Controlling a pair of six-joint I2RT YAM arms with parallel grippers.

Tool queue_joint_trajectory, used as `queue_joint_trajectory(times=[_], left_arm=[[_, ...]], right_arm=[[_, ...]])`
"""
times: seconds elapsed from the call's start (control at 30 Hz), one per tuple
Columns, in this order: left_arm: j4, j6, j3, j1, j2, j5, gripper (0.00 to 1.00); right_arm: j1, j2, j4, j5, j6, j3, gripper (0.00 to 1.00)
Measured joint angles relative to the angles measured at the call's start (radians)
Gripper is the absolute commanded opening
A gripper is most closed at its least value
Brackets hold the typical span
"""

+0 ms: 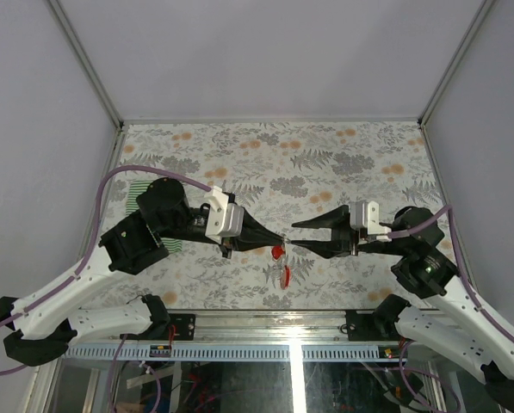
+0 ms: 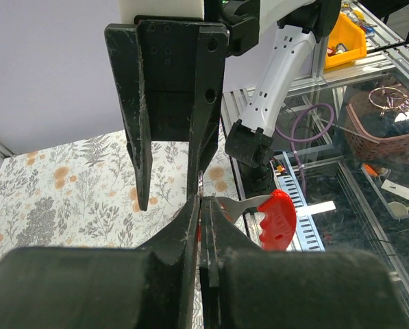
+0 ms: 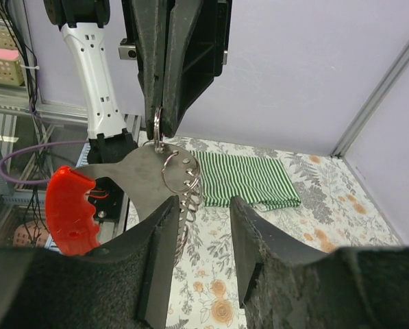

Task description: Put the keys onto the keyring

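My left gripper (image 1: 280,240) is shut on a thin metal keyring and holds it above the table's middle. A flat silvery key with a red plastic handle hangs from the keyring. In the left wrist view the left gripper (image 2: 203,205) pinches the keyring, with the red handle (image 2: 278,219) sticking out right. My right gripper (image 1: 294,237) is open and faces the left one. In the right wrist view it (image 3: 201,214) has its left finger beside the hanging key. The key with the red handle shows in every view.
A green-and-white striped cloth (image 3: 244,179) lies flat on the floral tabletop (image 1: 343,163), at the left in the top view (image 1: 136,186), partly under my left arm. Grey walls enclose the table. A metal rail (image 1: 265,331) runs along the near edge.
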Motion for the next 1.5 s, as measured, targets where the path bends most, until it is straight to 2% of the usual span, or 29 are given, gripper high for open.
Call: queue_joint_trajectory(times=[0.33,0.63,1.0,1.1,1.43,1.5], left_arm=[[0.006,0.000,0.000,0.000,0.004,0.004,0.00],[0.006,0.000,0.000,0.000,0.004,0.003,0.00],[0.007,0.000,0.000,0.000,0.004,0.003,0.00],[0.008,0.000,0.000,0.000,0.004,0.003,0.00],[0.024,0.000,0.000,0.000,0.014,0.004,0.00],[0.032,0.000,0.000,0.000,0.014,0.003,0.00]], right_arm=[[0.000,0.028,0.078,-0.049,0.021,0.000,0.44],[0.000,0.030,0.072,-0.087,0.022,0.000,0.44],[0.000,0.049,0.117,-0.090,0.040,0.000,0.40],[0.000,0.054,0.127,-0.091,0.047,0.000,0.36],[0.000,0.054,0.130,-0.081,0.044,0.000,0.04],[0.000,0.050,0.121,-0.079,0.034,0.000,0.00]])
